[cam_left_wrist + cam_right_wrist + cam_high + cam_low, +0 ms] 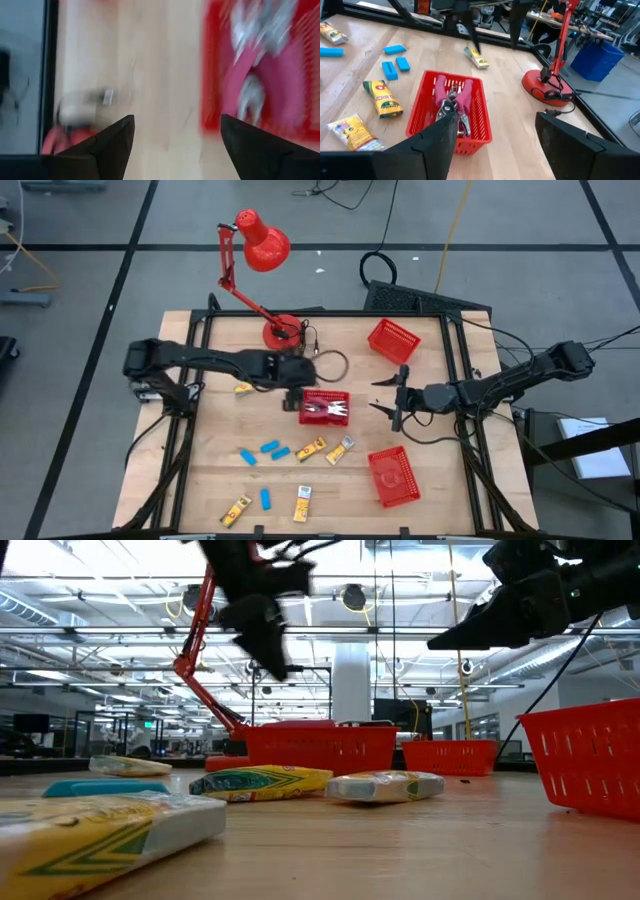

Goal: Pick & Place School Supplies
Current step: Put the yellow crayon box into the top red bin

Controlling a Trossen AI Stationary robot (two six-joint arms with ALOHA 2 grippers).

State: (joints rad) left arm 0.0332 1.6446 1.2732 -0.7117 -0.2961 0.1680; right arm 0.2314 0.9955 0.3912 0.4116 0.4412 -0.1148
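A red mesh basket (325,407) in the table's middle holds red-handled metal tools (454,102). My left gripper (293,398) hovers open just left of that basket, above bare wood (175,135). My right gripper (376,396) is open too, held above the table to the basket's right and facing it (497,131). Blue blocks (270,449) and yellow-and-white packets (311,448) lie flat on the near half of the table. One more packet (243,389) lies under the left arm. In the low view both grippers (268,648) (468,637) hang well above the table.
A red desk lamp (262,242) stands on its base (282,332) at the far edge. Two more red baskets sit far right (393,340) and near right (392,476). Further packets (301,503) and a blue block (265,498) lie near the front edge.
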